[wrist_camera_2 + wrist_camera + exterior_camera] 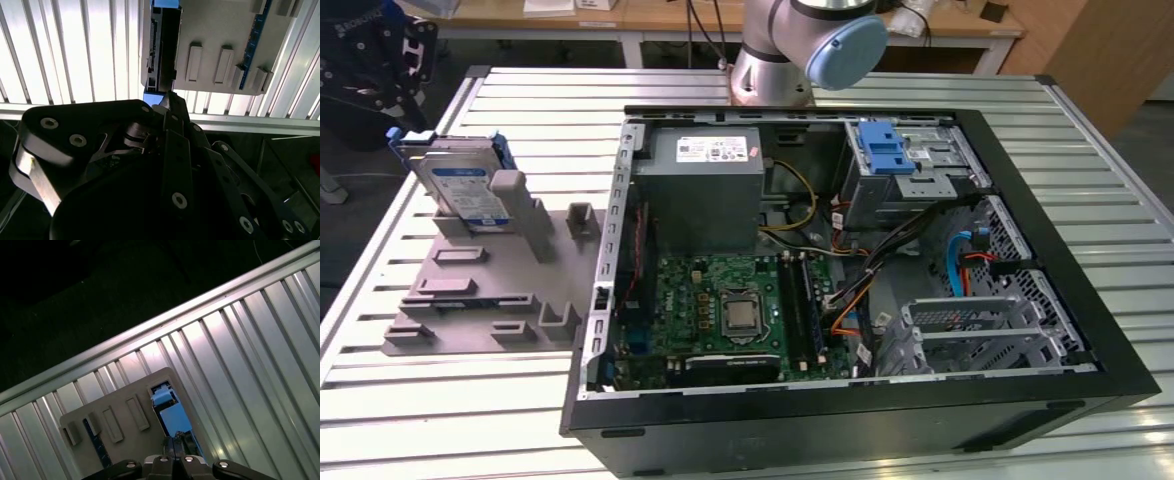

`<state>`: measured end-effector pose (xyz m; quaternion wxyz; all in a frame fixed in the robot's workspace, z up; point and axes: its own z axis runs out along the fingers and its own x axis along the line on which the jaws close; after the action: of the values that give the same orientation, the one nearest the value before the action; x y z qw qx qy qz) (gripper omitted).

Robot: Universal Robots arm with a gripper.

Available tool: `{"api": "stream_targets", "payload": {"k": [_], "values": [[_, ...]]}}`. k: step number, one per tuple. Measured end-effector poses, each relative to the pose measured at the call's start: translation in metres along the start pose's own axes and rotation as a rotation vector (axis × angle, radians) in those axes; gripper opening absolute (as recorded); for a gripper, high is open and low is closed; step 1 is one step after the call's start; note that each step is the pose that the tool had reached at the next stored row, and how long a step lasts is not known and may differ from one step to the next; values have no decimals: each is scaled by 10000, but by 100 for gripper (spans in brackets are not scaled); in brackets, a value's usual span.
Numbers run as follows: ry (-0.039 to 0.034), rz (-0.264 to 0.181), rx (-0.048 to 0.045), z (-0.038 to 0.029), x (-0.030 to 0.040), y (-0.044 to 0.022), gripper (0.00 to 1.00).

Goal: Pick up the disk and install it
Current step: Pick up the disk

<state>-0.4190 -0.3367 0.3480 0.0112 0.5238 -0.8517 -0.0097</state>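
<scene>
The disk [460,185] stood up on its edge in a slot at one corner of the grey tray [467,290]. The tray lay on the metal table [1067,120], close to the table's edge on the exterior view's left, beside the open computer box [854,405]. In both wrist views the claw [169,97] [174,442] hung by the table's edge, pointing at the disk's end of the tray. The claw was shut.

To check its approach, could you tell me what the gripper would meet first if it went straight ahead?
Probably the disk, which stands on edge in the grey holder directly ahead of the gripper; depth is unclear.
</scene>
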Motion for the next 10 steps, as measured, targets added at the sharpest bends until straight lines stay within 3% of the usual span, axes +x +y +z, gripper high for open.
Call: {"api": "stream_targets", "payload": {"k": [5, 10], "values": [[5, -215, 3, 0, 0, -1, 11], [27, -949, 8, 0, 0, 0, 11]]}}
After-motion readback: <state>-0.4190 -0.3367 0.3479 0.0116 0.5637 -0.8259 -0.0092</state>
